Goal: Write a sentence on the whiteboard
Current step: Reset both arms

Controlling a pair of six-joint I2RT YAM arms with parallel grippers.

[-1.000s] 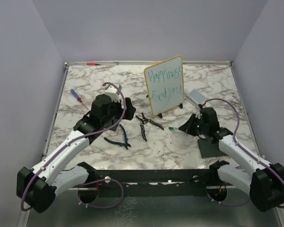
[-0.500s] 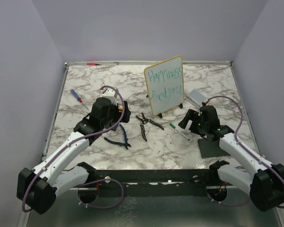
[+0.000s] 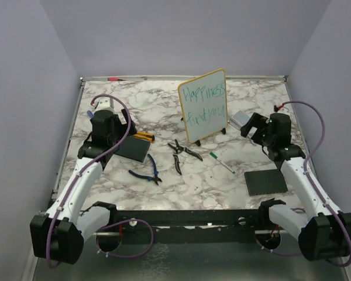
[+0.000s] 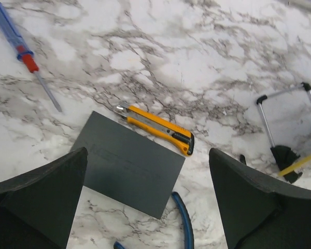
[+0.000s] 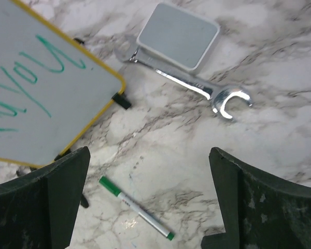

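Taking the far edge in the overhead view as twelve o'clock, the whiteboard (image 3: 203,106) stood upright on its small black feet toward one o'clock of the marble surface (image 3: 193,188), set at a slant to the far edge. The sentence (image 3: 203,102) ran across it in teal-green in two lines, "Happiness" above "find you".

The right pincer (image 5: 147,151) hung above the surface at about three o'clock of the board, its fingers spread wide with nothing between them. Its wrist camera showed bare marble through the gap, with the board's yellow-rimmed lower corner at ten o'clock. A white marker (image 5: 137,215) with green ends lay loose on the surface at six o'clock of that view, touching neither finger. A flat grey box (image 5: 179,33) lay at twelve o'clock, and a silver open-end wrench (image 5: 197,88) had one end right at the box's corner.

The left pincer (image 4: 147,153) was at nine o'clock of the surface, well apart from the board, likewise spread wide and empty. Beneath it lay a dark grey pad (image 4: 127,163), with a yellow utility knife (image 4: 155,127) along its far edge and a blue-and-red screwdriver (image 4: 20,49) toward ten o'clock.

Between the arms, black pliers (image 3: 184,151) and blue-handled cutters (image 3: 146,174) lay on the marble. A second dark pad (image 3: 266,181) lay at four o'clock.
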